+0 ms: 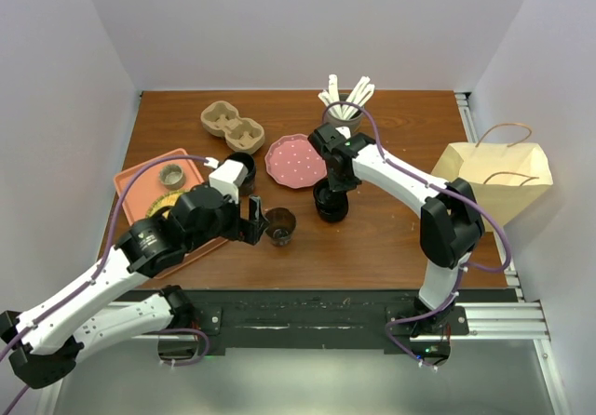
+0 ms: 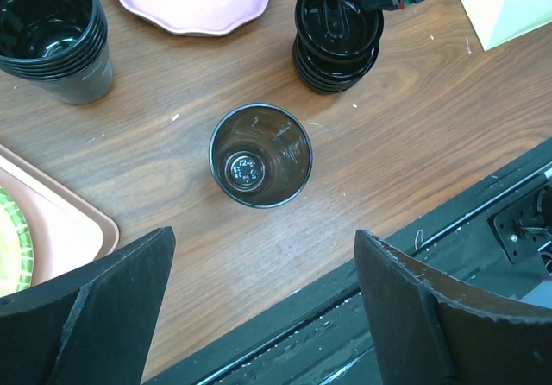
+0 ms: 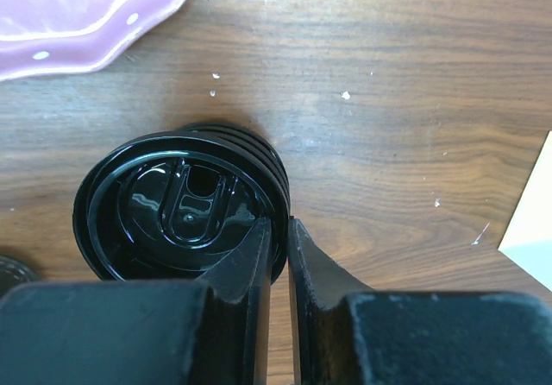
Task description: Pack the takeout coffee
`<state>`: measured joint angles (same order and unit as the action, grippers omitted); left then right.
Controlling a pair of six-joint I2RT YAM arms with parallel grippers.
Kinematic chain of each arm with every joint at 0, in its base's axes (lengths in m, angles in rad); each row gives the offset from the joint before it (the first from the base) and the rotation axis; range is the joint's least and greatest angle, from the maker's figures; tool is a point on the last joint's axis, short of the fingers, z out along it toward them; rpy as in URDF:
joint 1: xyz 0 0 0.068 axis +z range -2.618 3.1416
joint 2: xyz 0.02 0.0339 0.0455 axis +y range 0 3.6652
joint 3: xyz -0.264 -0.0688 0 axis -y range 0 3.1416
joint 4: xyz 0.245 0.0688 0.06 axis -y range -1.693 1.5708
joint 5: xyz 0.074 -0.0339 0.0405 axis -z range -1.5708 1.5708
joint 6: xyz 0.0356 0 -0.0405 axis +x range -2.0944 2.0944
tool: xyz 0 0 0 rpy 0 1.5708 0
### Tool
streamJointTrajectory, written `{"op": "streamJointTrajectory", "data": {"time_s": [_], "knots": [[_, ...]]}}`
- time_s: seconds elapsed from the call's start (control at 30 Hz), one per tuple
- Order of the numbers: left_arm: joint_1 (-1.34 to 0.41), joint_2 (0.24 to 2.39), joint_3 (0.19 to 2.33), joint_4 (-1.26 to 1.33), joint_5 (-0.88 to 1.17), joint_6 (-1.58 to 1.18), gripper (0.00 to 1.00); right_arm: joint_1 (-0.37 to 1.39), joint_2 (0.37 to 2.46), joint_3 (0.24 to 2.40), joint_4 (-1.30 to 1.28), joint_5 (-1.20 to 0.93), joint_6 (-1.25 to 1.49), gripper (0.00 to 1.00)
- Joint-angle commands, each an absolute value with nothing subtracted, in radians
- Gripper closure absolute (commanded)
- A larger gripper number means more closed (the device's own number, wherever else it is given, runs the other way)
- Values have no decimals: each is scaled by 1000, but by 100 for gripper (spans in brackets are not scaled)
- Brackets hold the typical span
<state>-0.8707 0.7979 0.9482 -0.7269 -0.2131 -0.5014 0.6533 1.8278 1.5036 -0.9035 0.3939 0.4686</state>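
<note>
Cup: a single black cup (image 2: 259, 154) is seen upright and empty on the table (image 2: 414, 117), near the front edge, with a nested cup stack (image 2: 52, 31) to one side and a lid stack (image 1: 331, 201) to the other.
Cup handling: it is judged light, thin-walled and glossy, so easily tipped or squeezed out of round. A hold across the wall just below the rim is advised.
Lid: the top lid (image 3: 185, 208) is seated on the lid stack, sip-hole side up.
Lid handling: it is judged thin, springy and slippery. The raised rim is the only real purchase, and the lid beneath may be lifted along with it.
Right gripper: the right gripper (image 3: 278, 247) is pointed down at the stack's edge. Its jaws are drawn nearly together, with the top lid's rim pinched between them, one finger inside and one outside.
Left gripper: the left gripper (image 2: 265, 247) is held above the cup, tilted down, with its jaws wide apart and nothing between them.
Surroundings: a pink plate (image 1: 295, 161) is set behind the cup and lids, a pulp carrier (image 1: 233, 127) further back, and a paper bag (image 1: 494, 178) at the far right.
</note>
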Motion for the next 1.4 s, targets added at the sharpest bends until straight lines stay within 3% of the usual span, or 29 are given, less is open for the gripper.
{"op": "streamJointTrajectory", "data": {"time_s": [0.0, 0.2, 0.6, 0.9, 1.37], "knots": [[-867, 822, 989, -678, -203, -472, 11, 649, 1775, 1540, -940, 394, 456, 89], [-868, 831, 1000, -637, -189, -442, 14, 652, 1718, 1577, -974, 325, 430, 92], [-867, 998, 1158, -643, -152, -432, 19, 687, 1437, 1493, -835, -86, 334, 94], [-851, 1081, 1230, -614, -16, -606, 25, 721, 1371, 1468, -828, -63, 360, 96], [-824, 1075, 1189, -580, 32, -741, 27, 738, 1327, 1434, -793, -89, 393, 96]]}}
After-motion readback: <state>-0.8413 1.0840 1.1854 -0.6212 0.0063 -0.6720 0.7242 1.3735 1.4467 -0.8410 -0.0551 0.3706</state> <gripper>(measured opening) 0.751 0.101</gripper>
